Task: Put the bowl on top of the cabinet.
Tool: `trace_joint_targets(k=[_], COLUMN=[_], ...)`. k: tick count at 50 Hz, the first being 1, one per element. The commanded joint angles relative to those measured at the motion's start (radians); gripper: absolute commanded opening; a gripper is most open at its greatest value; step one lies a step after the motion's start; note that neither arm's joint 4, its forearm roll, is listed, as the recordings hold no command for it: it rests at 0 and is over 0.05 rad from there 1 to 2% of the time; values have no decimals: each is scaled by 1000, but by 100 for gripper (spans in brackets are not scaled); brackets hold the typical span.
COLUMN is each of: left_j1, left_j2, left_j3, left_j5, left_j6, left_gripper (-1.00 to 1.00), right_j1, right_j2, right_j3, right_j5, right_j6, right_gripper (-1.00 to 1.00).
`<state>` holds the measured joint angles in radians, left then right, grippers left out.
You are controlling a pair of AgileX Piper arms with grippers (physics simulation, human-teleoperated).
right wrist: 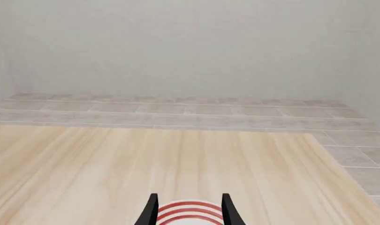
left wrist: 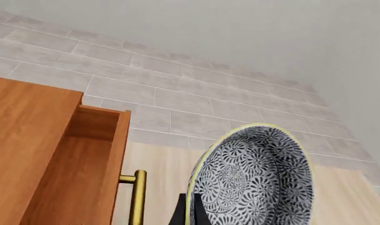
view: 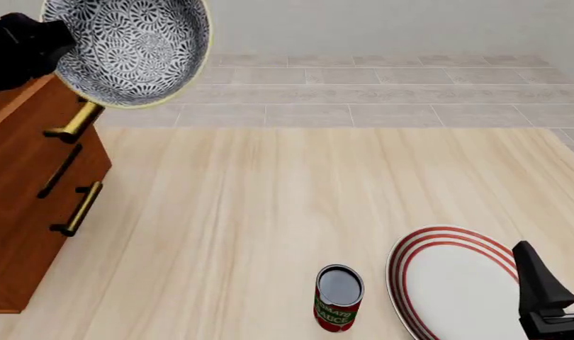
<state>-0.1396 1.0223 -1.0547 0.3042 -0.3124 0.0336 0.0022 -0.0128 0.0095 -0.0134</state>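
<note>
The bowl [view: 131, 46], patterned dark grey-blue with a pale yellowish rim, hangs tilted high at the far left, by the cabinet's front upper edge. My left gripper [view: 62, 44] is shut on its rim; in the left wrist view one black finger [left wrist: 179, 212] shows against the bowl [left wrist: 259, 178]. The reddish-brown cabinet [view: 27, 198] stands at the table's left, and its top drawer [left wrist: 93, 159] sits pulled out a little, brass handle [left wrist: 138, 197] forward. My right gripper [view: 561, 273] is open near the front right, with nothing between its fingers [right wrist: 190, 216].
A white plate with red rings [view: 457, 283] lies on the wooden table under my right gripper, and also shows as the plate [right wrist: 190, 207] in the right wrist view. A tomato sauce can [view: 339, 297] stands upright just left of the plate. Grey tiles border the table's far side.
</note>
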Motion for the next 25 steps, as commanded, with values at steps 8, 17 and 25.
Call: trace_joint_targets(k=[8, 17, 25], left_j1=[112, 169, 212], left_j2=[-50, -70, -91], left_j3=[-12, -10, -7], left_j5=[11, 14, 14], left_j6=[-14, -27, -30], left_gripper=[-100, -100, -100], right_j1=[0, -2, -1], right_j2=[2, 3, 8], right_j3=[1, 1, -1], right_j5=[-2, -4, -7], right_j6=[3, 4, 5], right_gripper=[100, 100, 100])
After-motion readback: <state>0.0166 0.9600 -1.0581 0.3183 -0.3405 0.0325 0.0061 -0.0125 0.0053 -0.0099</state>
